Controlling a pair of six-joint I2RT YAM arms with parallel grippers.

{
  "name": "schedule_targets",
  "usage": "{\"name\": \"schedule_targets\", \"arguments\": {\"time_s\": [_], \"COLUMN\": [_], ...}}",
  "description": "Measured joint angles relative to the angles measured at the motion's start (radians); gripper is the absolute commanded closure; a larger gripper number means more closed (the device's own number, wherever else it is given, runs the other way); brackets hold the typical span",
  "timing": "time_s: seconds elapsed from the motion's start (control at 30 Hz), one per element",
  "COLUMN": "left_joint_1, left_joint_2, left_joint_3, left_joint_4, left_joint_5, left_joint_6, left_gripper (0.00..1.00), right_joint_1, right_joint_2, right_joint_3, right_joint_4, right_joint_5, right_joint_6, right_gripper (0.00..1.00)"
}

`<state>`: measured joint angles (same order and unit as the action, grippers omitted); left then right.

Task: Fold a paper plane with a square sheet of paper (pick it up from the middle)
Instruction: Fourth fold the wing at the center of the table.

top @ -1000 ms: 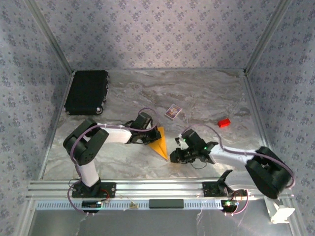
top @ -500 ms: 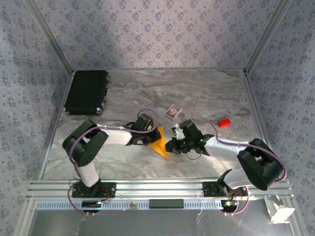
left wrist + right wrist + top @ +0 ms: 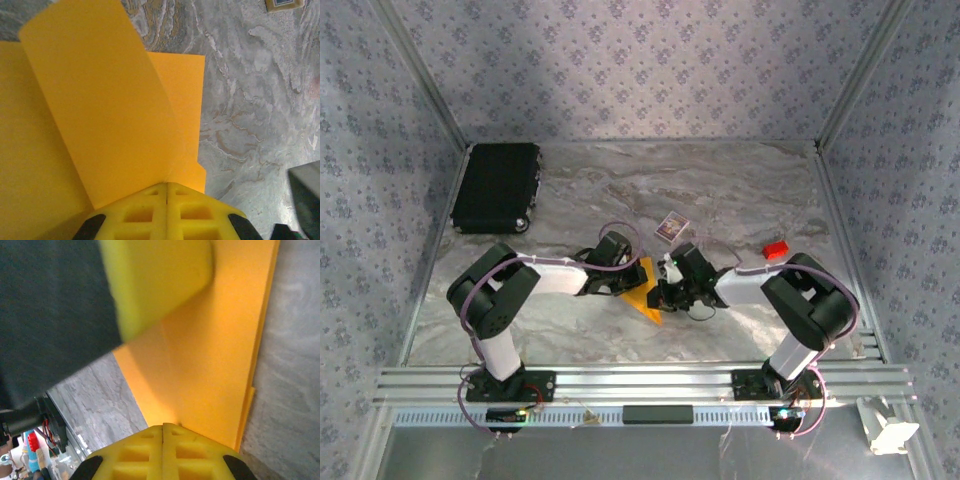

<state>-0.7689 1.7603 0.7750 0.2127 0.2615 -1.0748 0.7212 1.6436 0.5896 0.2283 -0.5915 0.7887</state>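
Observation:
The orange-yellow sheet of paper lies mid-table, folded into a pointed wedge. In the left wrist view one flap of the paper stands up from the flat layers. My left gripper is shut, its yellow tips resting on the paper's left side. My right gripper is shut too, tips against the paper from the right. I see no paper between either pair of jaws. The left gripper's yellow finger looms close in the right wrist view.
A small purple-and-white box lies just behind the paper, and shows as a box in the left wrist view. A red block sits to the right. A black case lies at the back left. Patterned walls enclose the table.
The right arm has swung left across the table until its gripper meets the paper, and its jaws have closed the last bit. The left gripper has stayed on the paper.

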Motion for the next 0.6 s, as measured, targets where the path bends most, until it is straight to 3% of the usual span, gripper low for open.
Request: {"name": "schedule_targets", "arguments": {"time_s": [0.27, 0.6], "left_joint_1": [-0.002, -0.002], "left_joint_2": [-0.007, -0.011], "left_joint_3": [-0.010, -0.017], "left_joint_4": [-0.002, -0.002], "left_joint_5": [0.009, 0.018], "left_joint_6": [0.000, -0.014], "left_gripper": [0.99, 1.00], "right_joint_1": [0.039, 0.093], "right_joint_2": [-0.009, -0.087], "right_joint_3": [-0.087, -0.156], "right_joint_4": [0.168, 0.169], "right_joint_5": [0.014, 0.066], "right_joint_6": [0.040, 0.062], "right_gripper": [0.99, 0.99]}}
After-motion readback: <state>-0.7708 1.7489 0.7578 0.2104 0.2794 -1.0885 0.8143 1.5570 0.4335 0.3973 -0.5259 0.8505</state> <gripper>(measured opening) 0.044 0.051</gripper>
